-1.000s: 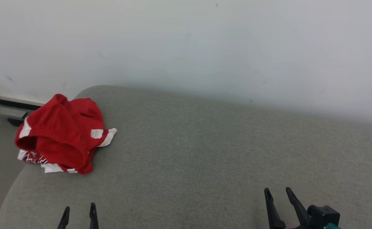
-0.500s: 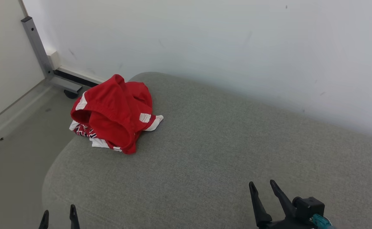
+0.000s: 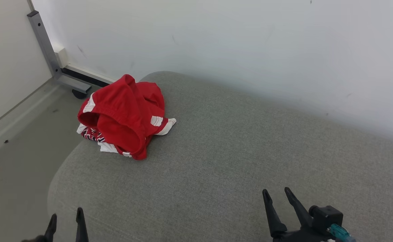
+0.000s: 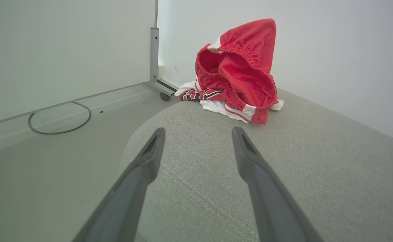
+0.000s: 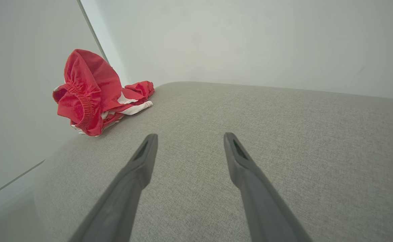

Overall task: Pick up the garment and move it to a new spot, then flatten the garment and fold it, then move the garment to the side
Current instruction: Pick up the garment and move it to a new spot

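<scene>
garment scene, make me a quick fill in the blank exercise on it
1. The garment is mostly ____ with white stripes.
2. It lies crumpled on the cushion, toward the robot's ____ side.
3. The left gripper and right gripper are both ____, holding nothing.

Missing words: red; left; open

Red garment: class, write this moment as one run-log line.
stage: not yet picked up | garment: crumpled, far-left corner of grey cushion | left claw: open, empty | right claw: open, empty

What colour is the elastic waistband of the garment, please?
Red, like most of the garment; the left wrist view shows it best.
</scene>
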`<state>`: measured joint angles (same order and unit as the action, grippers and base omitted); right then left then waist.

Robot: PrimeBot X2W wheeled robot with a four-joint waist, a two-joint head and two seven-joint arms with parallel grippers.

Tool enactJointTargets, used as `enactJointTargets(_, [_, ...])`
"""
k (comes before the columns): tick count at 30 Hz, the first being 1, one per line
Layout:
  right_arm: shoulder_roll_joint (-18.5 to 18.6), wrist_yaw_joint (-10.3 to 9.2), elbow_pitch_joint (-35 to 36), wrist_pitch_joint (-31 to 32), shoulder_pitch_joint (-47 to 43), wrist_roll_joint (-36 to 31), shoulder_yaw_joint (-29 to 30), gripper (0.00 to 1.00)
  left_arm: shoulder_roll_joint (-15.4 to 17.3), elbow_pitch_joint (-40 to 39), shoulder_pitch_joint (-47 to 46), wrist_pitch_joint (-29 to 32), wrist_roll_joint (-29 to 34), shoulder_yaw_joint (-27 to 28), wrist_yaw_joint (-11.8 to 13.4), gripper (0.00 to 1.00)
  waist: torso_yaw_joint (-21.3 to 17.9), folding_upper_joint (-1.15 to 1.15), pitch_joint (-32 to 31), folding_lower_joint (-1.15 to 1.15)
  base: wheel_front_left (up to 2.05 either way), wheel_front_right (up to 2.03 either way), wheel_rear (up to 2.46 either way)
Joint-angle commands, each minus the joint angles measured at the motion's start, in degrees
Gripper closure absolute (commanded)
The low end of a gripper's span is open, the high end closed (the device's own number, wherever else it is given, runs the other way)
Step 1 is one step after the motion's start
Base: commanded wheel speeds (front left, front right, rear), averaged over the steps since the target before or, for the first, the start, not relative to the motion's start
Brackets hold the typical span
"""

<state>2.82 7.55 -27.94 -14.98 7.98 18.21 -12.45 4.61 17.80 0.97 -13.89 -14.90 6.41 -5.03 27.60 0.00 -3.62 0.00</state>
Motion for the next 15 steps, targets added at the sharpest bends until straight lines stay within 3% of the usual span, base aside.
enactJointTargets(1, [0.13,-0.12,0.38,-0.27,-0.82,-0.25,0.41,0.00,0.99,0.89,-2.61,1.75,-1.50,-0.09,-0.55,0.00,-0.15,0.00,-0.15,0.00,0.00,0.00,0.00])
enactJointTargets(8, [0.14,-0.12,1.79,-0.27,-2.09,-1.81,1.23,0.00,5.71,4.47,-13.72,15.74,-7.09,-0.75,-1.98,0.00,-3.41,0.00,1.73,0.00,0.00,0.00,0.00])
enactJointTargets(15, [0.27,-0.12,4.27,0.46,0.92,-4.76,0.47,0.00,11.39,4.86,-23.69,33.87,-16.69,3.61,-1.87,0.00,-11.85,0.00,9.68,0.00,0.00,0.00,0.00])
